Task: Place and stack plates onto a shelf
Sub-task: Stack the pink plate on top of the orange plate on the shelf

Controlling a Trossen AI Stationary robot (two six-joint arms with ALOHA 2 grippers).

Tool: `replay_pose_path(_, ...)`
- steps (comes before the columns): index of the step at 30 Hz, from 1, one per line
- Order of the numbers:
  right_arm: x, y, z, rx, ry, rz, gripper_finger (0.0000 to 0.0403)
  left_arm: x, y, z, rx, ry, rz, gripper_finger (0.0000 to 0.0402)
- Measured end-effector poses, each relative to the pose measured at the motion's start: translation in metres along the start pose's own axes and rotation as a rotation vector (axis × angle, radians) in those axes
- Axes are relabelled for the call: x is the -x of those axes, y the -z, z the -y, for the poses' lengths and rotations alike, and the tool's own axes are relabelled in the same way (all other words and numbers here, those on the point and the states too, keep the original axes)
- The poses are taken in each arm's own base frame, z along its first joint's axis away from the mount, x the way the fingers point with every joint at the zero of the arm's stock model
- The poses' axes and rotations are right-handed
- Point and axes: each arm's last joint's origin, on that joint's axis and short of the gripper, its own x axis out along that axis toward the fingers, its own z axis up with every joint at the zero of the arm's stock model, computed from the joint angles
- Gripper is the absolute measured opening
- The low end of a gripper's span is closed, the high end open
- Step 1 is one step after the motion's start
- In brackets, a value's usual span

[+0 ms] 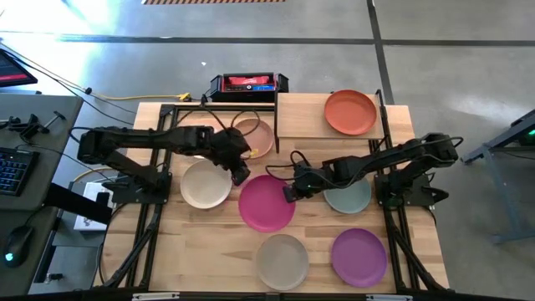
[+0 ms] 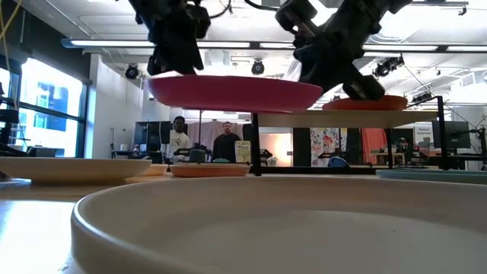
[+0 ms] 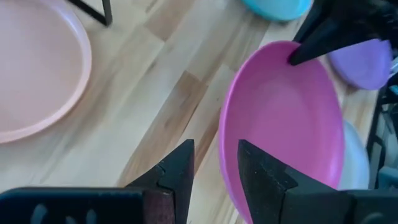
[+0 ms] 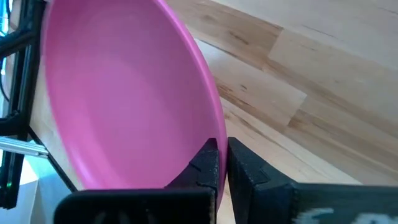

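Bright, even overhead lighting; ceiling strip lights [image 2: 228, 47] and a window [image 2: 47, 106] show in the low view. Glare streaks the floor [image 1: 109, 21]. The nearest plate [image 2: 281, 224] (foreground) appears soft, perhaps defocused. Shadows faint.

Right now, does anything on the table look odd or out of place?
Only the magenta plate: it hangs in the air above the table, pinched at its rim by the right pincer, with the left pincer open beside its other edge.
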Motion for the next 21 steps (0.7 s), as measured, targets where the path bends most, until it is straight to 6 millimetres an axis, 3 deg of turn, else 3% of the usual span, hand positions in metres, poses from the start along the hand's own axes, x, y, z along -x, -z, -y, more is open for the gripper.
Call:
replay_pose_path(6,0.027,-0.006,0.004,-0.007,-0.002,0.017,0.0,0.027,0.001,0.001,-0.021,0.029,0.066,0.0113)
replay_pose_path(13,0.072,-0.023,0.026,-0.035,0.08,0.085,0.0,0.049,0.004,0.001,-0.033,0.052,0.128,0.0113)
replay_pose_path(21,0.134,-0.049,0.061,-0.1,0.079,0.215,0.0,0.054,0.005,-0.001,-0.112,-0.007,0.163,0.0113)
